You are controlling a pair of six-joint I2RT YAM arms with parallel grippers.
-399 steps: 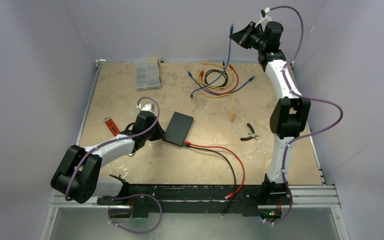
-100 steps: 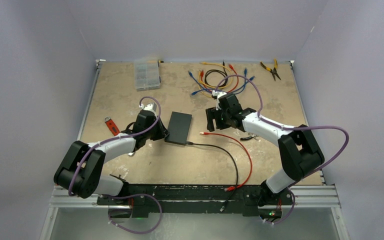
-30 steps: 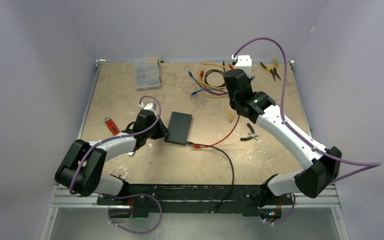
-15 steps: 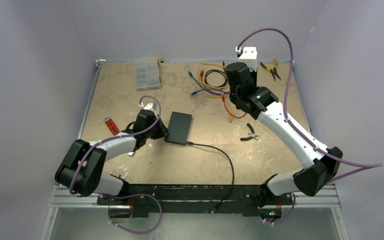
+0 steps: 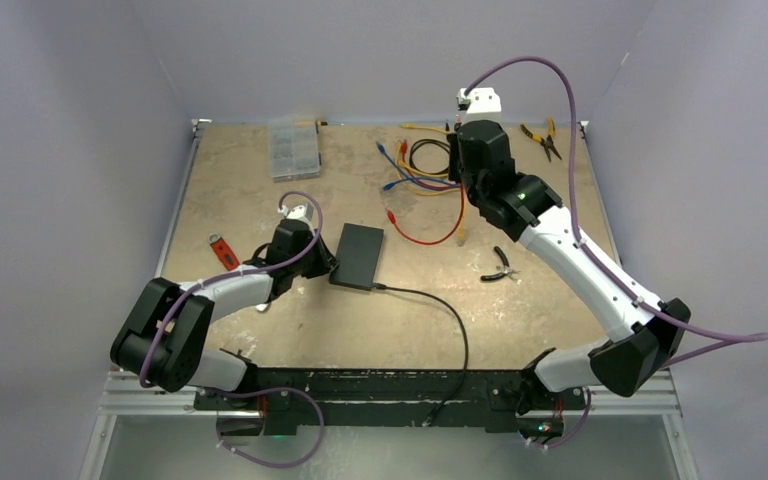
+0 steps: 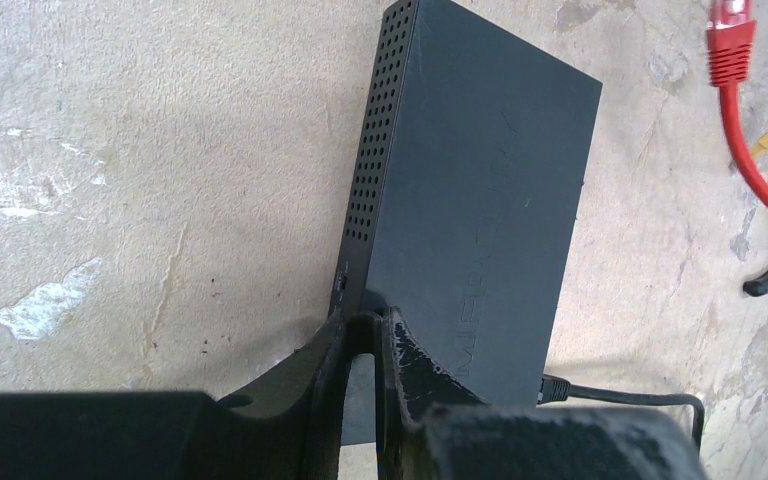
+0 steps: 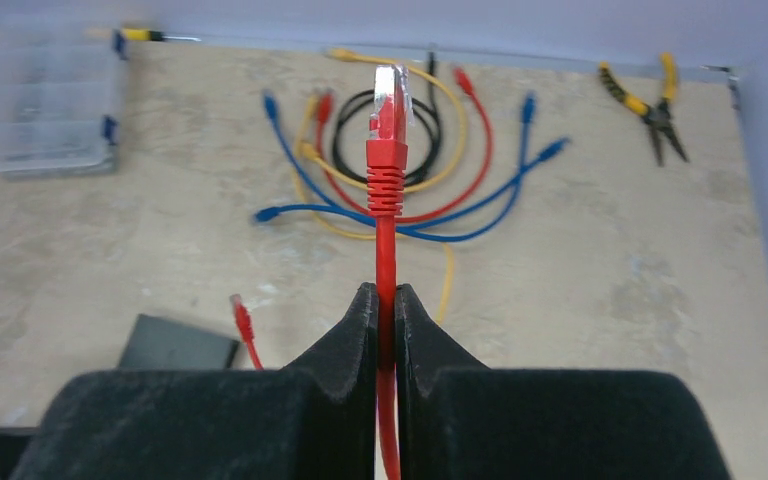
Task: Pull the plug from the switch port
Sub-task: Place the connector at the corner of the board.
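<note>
**Red plug held clear of the switch; black lead still seated**

The left arm lies low across the near left of the table, elbow back by its base. The left gripper is clamped tight on the near left edge of the switch, which lies flat near the middle of the table. A black plug sits in the switch's near edge, and its black cable curves away to the near rail.

The right arm stretches from its base to the far side, wrist raised. The right gripper is pinched on the red cable just below its red plug, which stands upright above the fingers. The cable hangs in a slack loop. Its other end hangs in the air near the switch but not touching it.

A clear compartment box sits at the far left; its contents are too small to make out.

A small red tool lies left of the left gripper. Black pliers lie right of the switch, under the right arm. Farther off is a tangle of loose cables in blue, yellow, red and black, and yellow-handled pliers lie in the far right corner.
</note>
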